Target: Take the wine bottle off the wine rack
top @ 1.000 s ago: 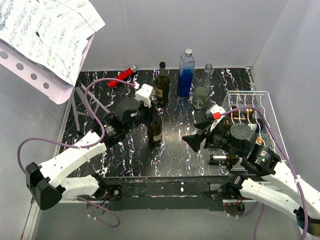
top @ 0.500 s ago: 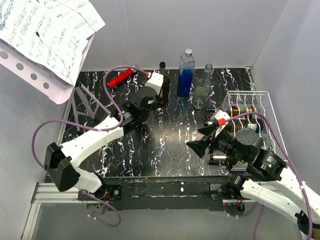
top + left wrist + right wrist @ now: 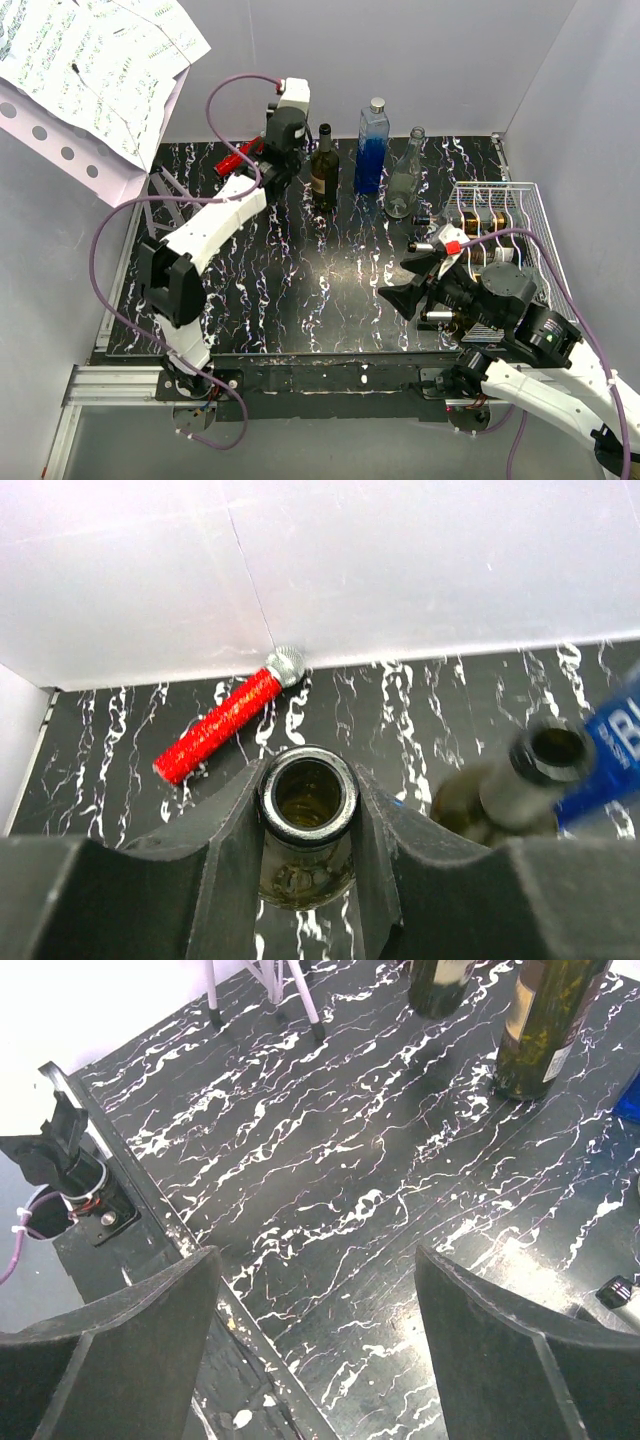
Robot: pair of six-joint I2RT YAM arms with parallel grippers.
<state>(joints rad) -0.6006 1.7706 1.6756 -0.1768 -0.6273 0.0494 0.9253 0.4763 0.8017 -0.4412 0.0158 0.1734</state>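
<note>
My left gripper (image 3: 307,810) is shut on the neck of a dark wine bottle (image 3: 307,802), held upright at the back left of the table. In the top view the gripper (image 3: 279,168) covers that bottle. The bottle is beside a standing dark bottle (image 3: 322,172). The white wire wine rack (image 3: 500,186) sits at the right edge. Several bottles (image 3: 478,222) lie in the rack, and one neck (image 3: 440,315) sticks out at its near end. My right gripper (image 3: 412,282) is open and empty, left of the rack; in its own view it (image 3: 315,1330) hangs over bare tabletop.
A blue bottle (image 3: 371,150) and a clear bottle (image 3: 404,182) stand at the back. A red cylinder (image 3: 240,155) lies at the back left; it also shows in the left wrist view (image 3: 225,730). A music stand (image 3: 165,205) with sheet paper (image 3: 95,70) stands at the left.
My left arm has carried the dark bottle from mid-table to the back left, beside the standing dark bottle. My right gripper stayed open and drifted slightly toward the near edge.
</note>
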